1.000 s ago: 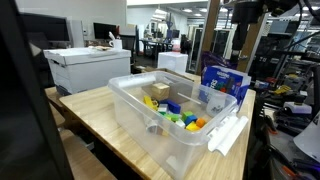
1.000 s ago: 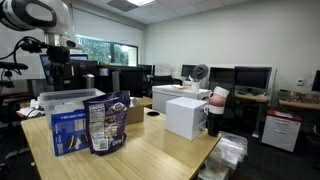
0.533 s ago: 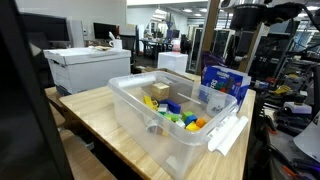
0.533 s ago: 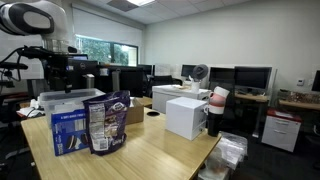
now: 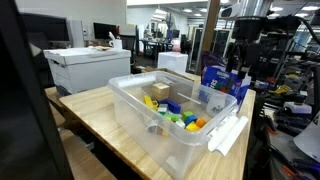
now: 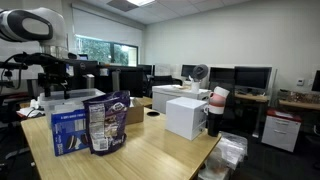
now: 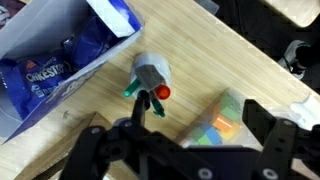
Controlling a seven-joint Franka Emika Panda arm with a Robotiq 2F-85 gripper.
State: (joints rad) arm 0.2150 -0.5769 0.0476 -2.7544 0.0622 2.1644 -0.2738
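Where the wrist view starts at its left edge, a blue cardboard carton (image 7: 35,35) stands open, with a glossy, crinkled snack bag (image 7: 50,80) inside it. Just beside the carton, on the pale, grained wooden table (image 7: 215,55), sits a small, rounded grey cup (image 7: 152,70) with a green stick and a red-tipped one poking from it. Further right are matte, square-edged blocks (image 7: 220,125) in green, orange and yellow. Over the table near the cup hangs the gripper (image 7: 185,150): its dark, angular fingers stand spread wide apart, holding nothing and touching nothing.
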